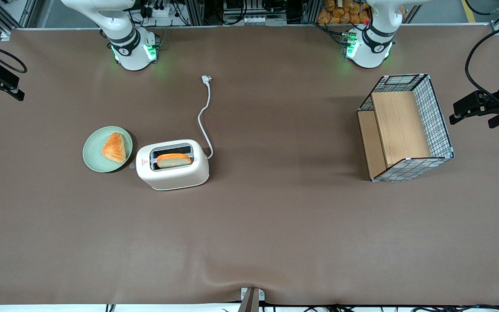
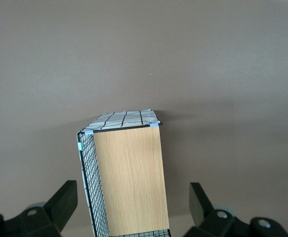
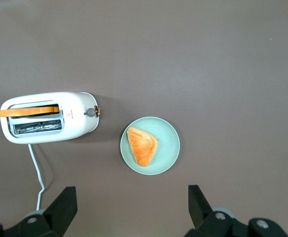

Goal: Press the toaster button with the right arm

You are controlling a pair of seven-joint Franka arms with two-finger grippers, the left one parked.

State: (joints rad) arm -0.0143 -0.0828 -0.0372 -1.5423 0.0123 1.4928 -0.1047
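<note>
The right arm (image 1: 121,39) is cut off by the frame edge in the front view, so only its base, lower links and part of its gripper show there, and the gripper (image 3: 129,210) appears in the right wrist view, as two black fingertips (image 3: 65,205) spread wide apart with nothing between them, high above the table (image 1: 275,225) over the green plate (image 3: 171,143).

The toaster (image 1: 176,175) stands on the table toward the working arm's end, just beside the plate. Its long axis runs along the length of the table, with the button end turned to the plate and the cord (image 1: 204,117) leaving the other end and trailing away from the front camera to a plug (image 1: 206,79). The toaster button (image 3: 91,112) is plain in the right wrist view, a small grey knob on the end face; in the front view it is hard to make out. A slice of bread (image 1: 173,160) stands up out of the slot nearer the front camera. A triangular pastry (image 1: 114,147) lies on the plate.

Toward the parked arm's end sits a wire basket (image 1: 438,117) with wooden boards (image 1: 399,128) inside, which the left wrist view shows from above
</note>
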